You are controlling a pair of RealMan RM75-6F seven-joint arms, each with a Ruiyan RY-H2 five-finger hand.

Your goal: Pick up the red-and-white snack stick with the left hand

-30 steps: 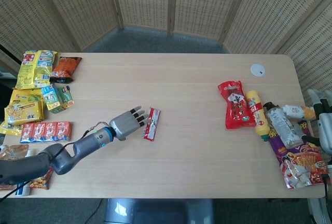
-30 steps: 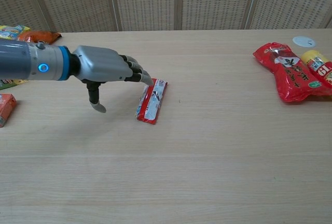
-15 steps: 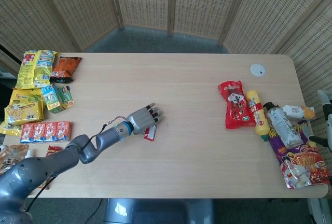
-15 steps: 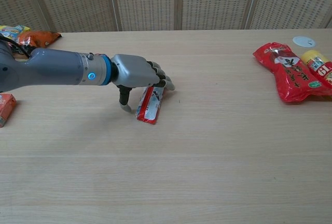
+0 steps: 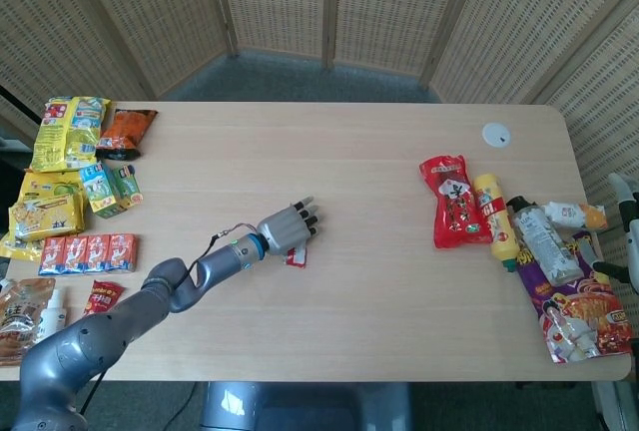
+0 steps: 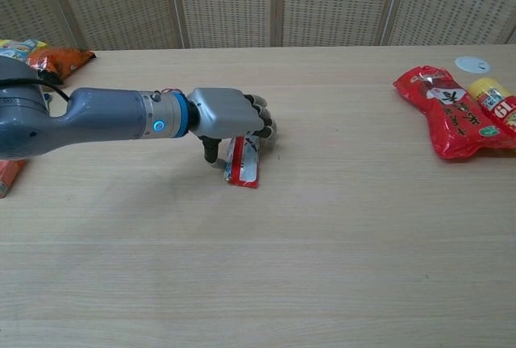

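Observation:
The red-and-white snack stick (image 6: 243, 167) lies near the middle of the table (image 6: 322, 243), mostly hidden under my left hand (image 6: 231, 113). The fingers curl over its far side and the thumb presses its near left edge, so the hand grips it. Its lower end seems to touch the wood. In the head view only a small red end of the stick (image 5: 297, 257) shows below the left hand (image 5: 288, 227). A white part of my right hand (image 5: 629, 241) shows at the right edge of the table, too little to tell how its fingers stand.
Several snack packets (image 5: 70, 182) crowd the table's left edge. At the right lie a red pouch (image 5: 451, 202), a yellow bottle (image 5: 494, 214), more packets and a small white disc (image 5: 496, 134). In the chest view the red pouch (image 6: 447, 110) lies far right.
My left hand moved right over the stick, and its fingers and thumb closed around it. The stick shifted slightly right and turned more upright in the chest view.

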